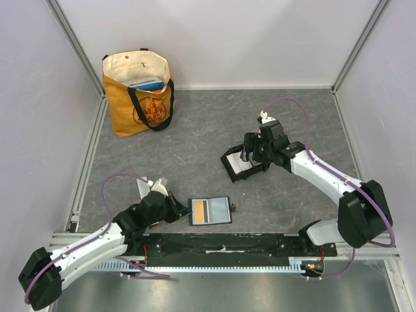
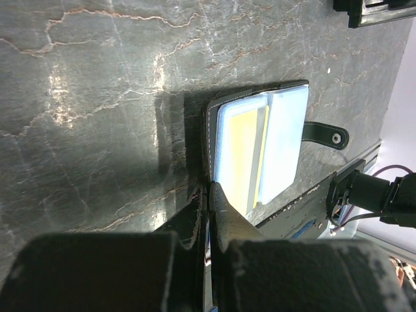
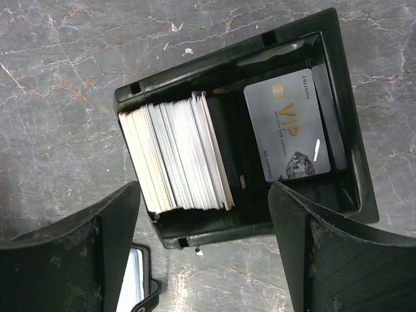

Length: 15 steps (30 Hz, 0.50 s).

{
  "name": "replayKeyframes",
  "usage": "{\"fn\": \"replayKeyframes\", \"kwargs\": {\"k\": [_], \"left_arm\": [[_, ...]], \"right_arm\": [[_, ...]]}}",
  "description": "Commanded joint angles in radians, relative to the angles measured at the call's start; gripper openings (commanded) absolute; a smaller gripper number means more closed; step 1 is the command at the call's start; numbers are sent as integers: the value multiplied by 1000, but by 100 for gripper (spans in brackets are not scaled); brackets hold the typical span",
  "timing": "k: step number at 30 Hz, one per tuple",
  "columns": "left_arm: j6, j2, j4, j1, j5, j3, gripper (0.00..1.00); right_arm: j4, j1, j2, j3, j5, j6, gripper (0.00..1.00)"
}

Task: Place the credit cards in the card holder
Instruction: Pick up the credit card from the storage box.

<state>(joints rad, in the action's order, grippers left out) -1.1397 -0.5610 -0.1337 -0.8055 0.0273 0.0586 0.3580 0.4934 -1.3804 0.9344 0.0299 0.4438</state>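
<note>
Inside black box, grey VIP card (image 3: 286, 127)

Overhead, the light is soft and even, falling from above; only short shadows sit under the tote bag (image 1: 138, 91) and the arms. Left wrist view: harsh glare, the cards (image 2: 260, 146) in the wallet (image 2: 318, 133) blown out white and yellow, sheen streaking the tabletop (image 2: 97, 97), the left gripper (image 2: 209, 188) dark and blurred. Right wrist view: sharp, the grey card (image 3: 286, 130) readable with one small glint, the right gripper (image 3: 205, 192) soft-edged.
</note>
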Motion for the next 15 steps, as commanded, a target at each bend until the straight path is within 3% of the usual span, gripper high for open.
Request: {"fn": "replayKeyframes", "kwargs": {"k": [1,15], "left_arm": [[-25,-13,6,-3,-21,18,2],[-32,-10,5,-3,-24,27,2]], "right_arm": [[-60,-45,-57,53,-154,-50,87],[-106,-101,-181,93,-225,-68,89]]}}
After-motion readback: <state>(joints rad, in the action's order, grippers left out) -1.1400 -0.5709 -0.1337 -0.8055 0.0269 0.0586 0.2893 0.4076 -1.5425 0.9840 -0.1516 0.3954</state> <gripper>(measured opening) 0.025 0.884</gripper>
